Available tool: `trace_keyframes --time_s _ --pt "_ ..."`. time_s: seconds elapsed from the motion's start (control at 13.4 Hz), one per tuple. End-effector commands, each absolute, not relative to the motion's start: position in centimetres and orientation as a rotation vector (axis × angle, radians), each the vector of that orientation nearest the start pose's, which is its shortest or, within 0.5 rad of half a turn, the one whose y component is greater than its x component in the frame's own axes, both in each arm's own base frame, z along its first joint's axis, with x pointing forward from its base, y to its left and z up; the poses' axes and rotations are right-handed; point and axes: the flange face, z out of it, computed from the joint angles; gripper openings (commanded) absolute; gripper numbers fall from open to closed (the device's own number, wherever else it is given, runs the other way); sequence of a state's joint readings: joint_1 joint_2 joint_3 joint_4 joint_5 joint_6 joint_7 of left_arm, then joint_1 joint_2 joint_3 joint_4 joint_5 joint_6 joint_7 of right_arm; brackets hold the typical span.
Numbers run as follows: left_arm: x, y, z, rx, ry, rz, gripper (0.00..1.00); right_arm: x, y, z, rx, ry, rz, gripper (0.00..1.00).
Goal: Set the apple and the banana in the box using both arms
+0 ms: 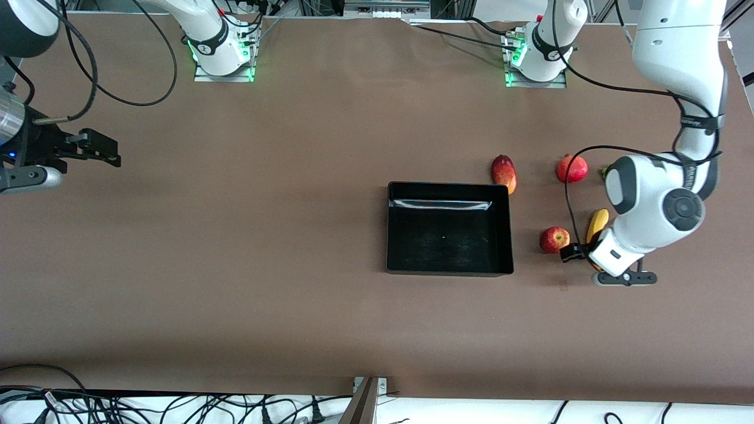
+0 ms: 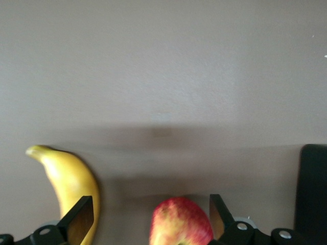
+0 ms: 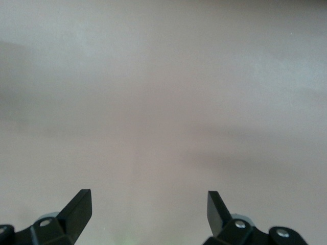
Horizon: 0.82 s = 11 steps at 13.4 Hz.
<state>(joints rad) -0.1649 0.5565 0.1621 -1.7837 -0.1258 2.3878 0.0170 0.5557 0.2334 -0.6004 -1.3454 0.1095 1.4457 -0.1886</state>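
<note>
apple (image 1: pixel 554 239): small, round, red with yellowish streaks; lay on the counter toward the left arm's end, between the box and the banana, touching neither.
banana (image 1: pixel 597 225): long, curved, smooth yellow; lay just beside the apple toward the left arm's end, its lower part hidden under the left arm in the front view.
box (image 1: pixel 449 229): black, rectangular, shallow plastic bin with glossy inner walls; sat near the middle of the counter, with no fruit in it.
left hand (image 2: pixel 152 217): low over the apple and banana, fingers apart, holding nothing; in the left wrist view the apple showed between the fingers (image 2: pixel 80 219) and one finger overlapped the banana.
right hand (image 1: pixel 100 149): was moving high above the counter near the edge at the right arm's end, fingers apart, holding nothing.
mango (image 1: pixel 504 173): elongated, red-yellow; lay just outside the box's corner nearest the left arm's base.
pomegranate (image 1: pixel 572 169): round, uniformly red; farther from the front camera than the apple.
counter (image 1: pixel 265 235): flat, matte brown surface.
</note>
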Motion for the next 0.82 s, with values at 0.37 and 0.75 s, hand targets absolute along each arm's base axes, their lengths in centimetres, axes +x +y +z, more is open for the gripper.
trace_keyframes --time_s 0.37,0.75 --pt "64.2 -2.2 20.6 -3.149 -0.157 -0.034 1.00 59.1 0.9 60.0 -3.139 -0.297 0.259 1.00" --pt "63.0 -2.7 18.6 -3.145 -0.254 0.027 1.00 58.5 0.1 61.1 -3.179 -0.320 0.229 1.00"
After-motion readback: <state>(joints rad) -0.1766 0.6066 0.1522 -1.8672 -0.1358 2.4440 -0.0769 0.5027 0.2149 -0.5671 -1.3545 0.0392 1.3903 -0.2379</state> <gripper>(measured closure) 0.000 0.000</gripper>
